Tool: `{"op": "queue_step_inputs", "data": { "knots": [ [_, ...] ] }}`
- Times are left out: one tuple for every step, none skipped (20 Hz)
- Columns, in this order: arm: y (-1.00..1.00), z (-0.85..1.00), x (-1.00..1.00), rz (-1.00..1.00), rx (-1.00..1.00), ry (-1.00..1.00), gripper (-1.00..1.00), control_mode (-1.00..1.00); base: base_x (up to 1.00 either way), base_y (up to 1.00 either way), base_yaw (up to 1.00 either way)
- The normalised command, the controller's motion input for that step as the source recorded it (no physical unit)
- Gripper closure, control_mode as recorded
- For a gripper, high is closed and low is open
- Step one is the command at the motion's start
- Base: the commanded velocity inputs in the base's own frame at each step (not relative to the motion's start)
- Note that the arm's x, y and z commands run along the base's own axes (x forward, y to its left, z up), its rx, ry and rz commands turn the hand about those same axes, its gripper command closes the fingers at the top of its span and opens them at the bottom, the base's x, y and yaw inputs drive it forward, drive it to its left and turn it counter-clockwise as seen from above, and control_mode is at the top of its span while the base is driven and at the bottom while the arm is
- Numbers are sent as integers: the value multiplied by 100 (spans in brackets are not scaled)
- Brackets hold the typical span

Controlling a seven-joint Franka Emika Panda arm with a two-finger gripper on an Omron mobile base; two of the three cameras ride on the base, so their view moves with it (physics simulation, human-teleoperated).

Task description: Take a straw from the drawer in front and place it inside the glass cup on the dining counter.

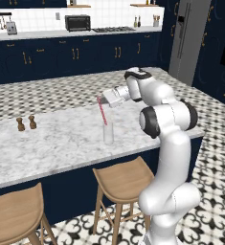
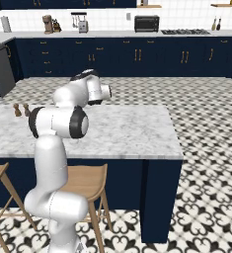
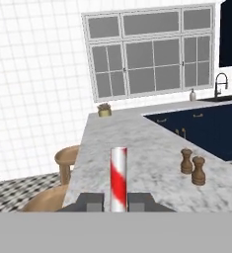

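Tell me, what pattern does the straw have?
Red and white diagonal stripes on the straw, best in the hand view.

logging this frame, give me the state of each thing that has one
straw: held near its top, tilted, lower end in the glass cup
glass cup: upright on the dining counter
tool: shut on the straw
salt and pepper shakers: upright, side by side, apart from the cup

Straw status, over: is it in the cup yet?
End effector shut on straw. Straw's lower end at glass cup on dining counter; not released. Two brown shakers well aside, nothing blocking.
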Motion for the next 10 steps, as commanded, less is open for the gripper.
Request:
{"op": "queue_step_inputs", "data": {
  "knots": [
    [0,-2,5,0,2,0,100,-100,0,0,0],
    [0,-1,0,0,3,0,100,-100,0,0,0],
    [0,-7,-2,0,3,0,100,-100,0,0,0],
    [0,-11,-15,0,4,0,100,-100,0,0,0],
    [0,-16,-28,0,5,0,100,-100,0,0,0],
    [0,-19,-31,0,5,0,100,-100,0,0,0],
    [0,-19,-22,0,7,0,100,-100,0,0,0],
    [0,-21,-18,0,7,0,100,-100,0,0,0],
    [0,-24,-16,0,6,0,100,-100,0,0,0],
    [0,-25,-9,0,6,0,100,-100,0,0,0]
  ]
}}
